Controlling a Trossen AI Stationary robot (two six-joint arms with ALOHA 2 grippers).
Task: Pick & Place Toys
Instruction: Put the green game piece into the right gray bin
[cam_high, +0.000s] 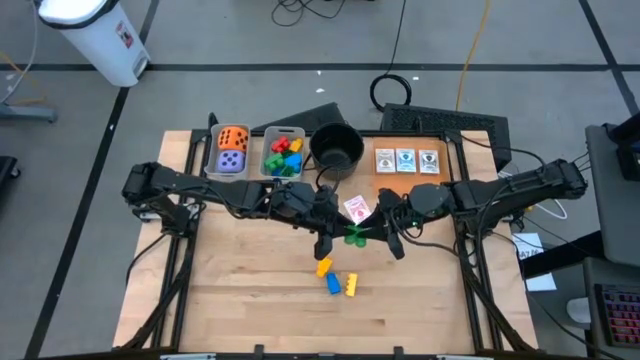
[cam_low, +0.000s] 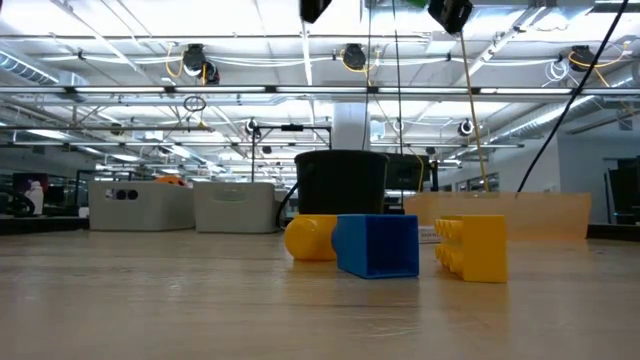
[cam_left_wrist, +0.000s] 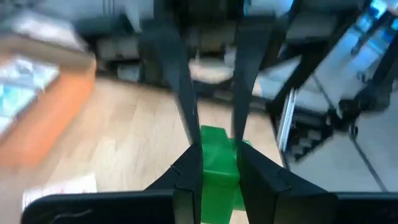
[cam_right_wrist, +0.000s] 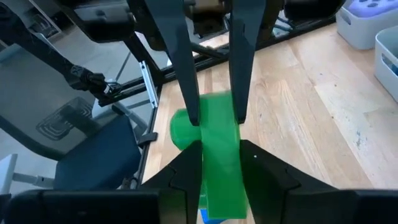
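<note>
Wood planks are spreading under me, a pale table (cam_high: 250, 300) with grey floor all round it. I am holding my two grippers tip to tip above the middle of it, with a green block (cam_high: 355, 236) caught between them. My left gripper (cam_left_wrist: 215, 163) is pinching one end of that green block (cam_left_wrist: 219, 163) between its fingers, and my right gripper (cam_right_wrist: 217, 152) is letting go of the other end of the green block (cam_right_wrist: 219, 155), its fingers set on both sides.

Below and nearer the front edge, a yellow-orange piece (cam_high: 323, 267), a blue block (cam_high: 333, 284) and a yellow block (cam_high: 351, 286) are lying close together on the wood. One picture card (cam_high: 355, 208) is lying just behind my grippers. Along the back, one grey bin (cam_high: 231, 152) is holding an orange die and a purple die, a second bin (cam_high: 284, 153) is holding mixed coloured blocks, and the black pot (cam_high: 336, 148) is standing beside it. Three more cards (cam_high: 405, 160) are sitting in a row on an orange mat.
</note>
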